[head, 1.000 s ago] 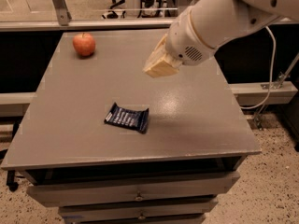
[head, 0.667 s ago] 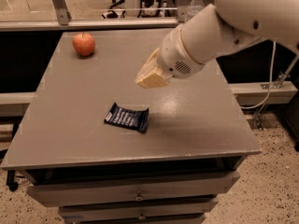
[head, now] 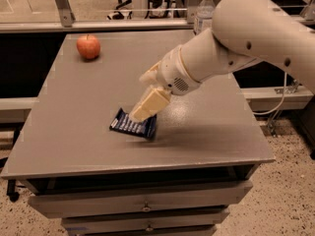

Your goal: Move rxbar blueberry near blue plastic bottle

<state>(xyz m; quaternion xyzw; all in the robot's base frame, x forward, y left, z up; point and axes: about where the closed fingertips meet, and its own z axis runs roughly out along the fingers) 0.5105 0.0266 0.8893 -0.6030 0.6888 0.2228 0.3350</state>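
Though poised with tool (head: 139, 112) above rxbar blueberry (head: 129, 126), mid-surface (head: 69, 112), jaws are apart, not clamped. Not yet lifted. Well apart at far right edge: blue plastic bottle (head: 206, 10). Left: grasp, carry, set alongside.

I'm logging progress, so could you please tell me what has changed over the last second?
The gripper has descended and opened, still in mid-air above the rxbar blueberry; no grasp is evident. The bar, the apple and the blue plastic bottle have stayed put.
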